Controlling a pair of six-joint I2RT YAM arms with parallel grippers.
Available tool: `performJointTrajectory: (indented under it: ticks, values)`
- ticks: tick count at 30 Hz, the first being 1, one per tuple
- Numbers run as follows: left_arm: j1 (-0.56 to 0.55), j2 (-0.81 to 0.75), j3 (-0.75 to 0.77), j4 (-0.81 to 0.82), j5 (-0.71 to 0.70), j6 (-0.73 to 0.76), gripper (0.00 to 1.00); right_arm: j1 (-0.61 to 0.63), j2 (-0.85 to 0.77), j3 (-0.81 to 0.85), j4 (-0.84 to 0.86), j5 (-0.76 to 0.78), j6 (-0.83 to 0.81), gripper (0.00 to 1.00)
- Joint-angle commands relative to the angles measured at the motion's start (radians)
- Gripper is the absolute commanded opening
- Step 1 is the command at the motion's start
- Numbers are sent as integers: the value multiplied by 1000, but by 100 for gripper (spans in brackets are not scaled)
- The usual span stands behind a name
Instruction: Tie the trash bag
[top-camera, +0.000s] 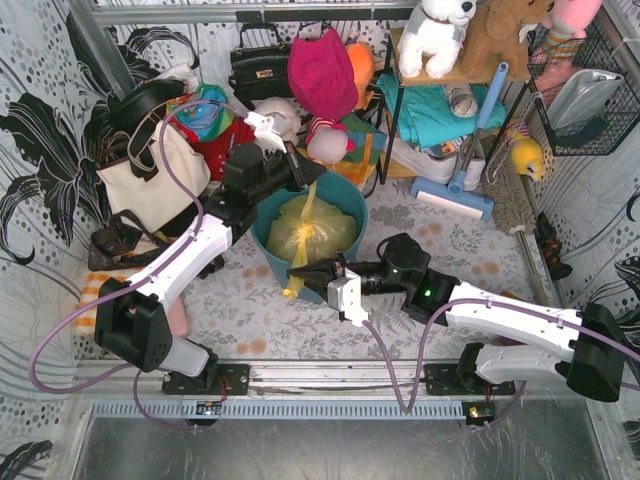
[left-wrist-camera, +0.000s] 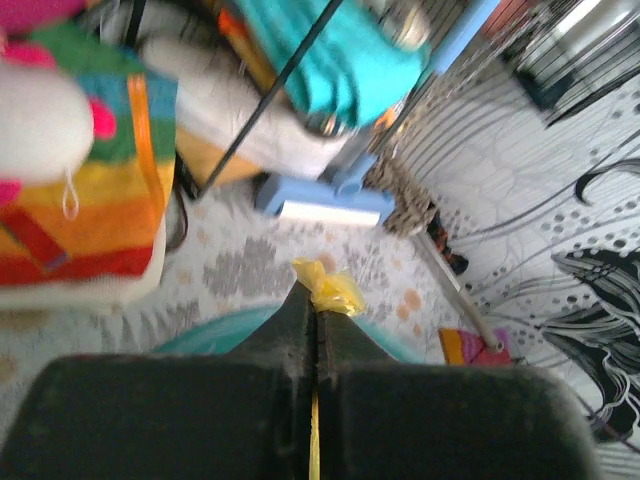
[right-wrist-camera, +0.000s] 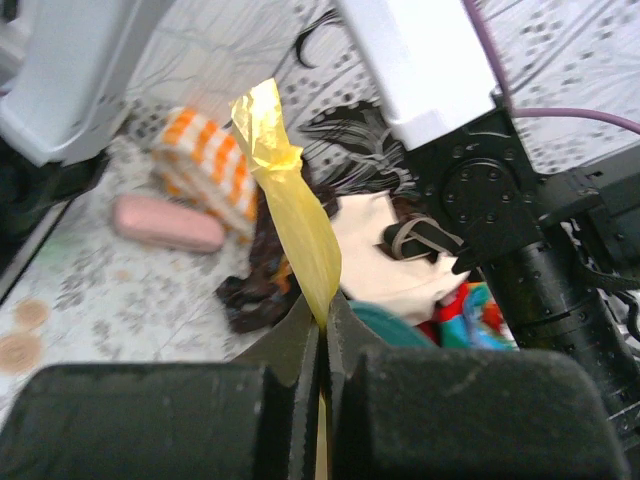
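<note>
The yellow-green trash bag (top-camera: 310, 235) sits in the round teal bin (top-camera: 262, 232) at the table's middle. My left gripper (top-camera: 300, 178) is at the bin's far rim, shut on one twisted ear of the bag. In the left wrist view a yellow tuft (left-wrist-camera: 330, 285) sticks out past the closed left gripper (left-wrist-camera: 318, 300). My right gripper (top-camera: 303, 275) is at the bin's near rim, shut on the other ear. In the right wrist view that yellow strip (right-wrist-camera: 292, 225) stands up out of the closed right gripper (right-wrist-camera: 323, 328).
A cream tote bag (top-camera: 150, 175) and a black handbag (top-camera: 258, 68) lie behind and left of the bin. A blue floor tool (top-camera: 455, 195) and a shelf with plush toys (top-camera: 440, 35) are at the back right. A striped cloth (top-camera: 90, 295) lies left.
</note>
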Motion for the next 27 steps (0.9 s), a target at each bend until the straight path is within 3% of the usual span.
performJointTrajectory:
  ticks: [1, 4, 6, 10, 14, 18, 27]
  values:
    - [-4, 1, 250, 5, -25, 72, 0, 3, -22, 115, 56, 71, 45, 0]
    - [-3, 22, 383, -51, -28, 91, 0, 2, -39, 175, 67, 45, 61, 0]
    - [-4, 23, 395, -56, -43, 103, 0, 2, -52, 200, 29, 27, 95, 0]
    - [-4, 18, 273, -31, -87, 115, 0, 2, -92, 82, 29, 57, 212, 0]
    - [-4, 28, 116, 7, -163, 118, 0, 3, -134, -110, 159, 59, 402, 0]
    - [9, 70, 89, -33, -266, 115, 0, 2, -158, -178, 219, 56, 483, 0]
    - [11, 48, 316, -16, -127, 79, 0, 2, -107, 63, 191, 7, 370, 0]
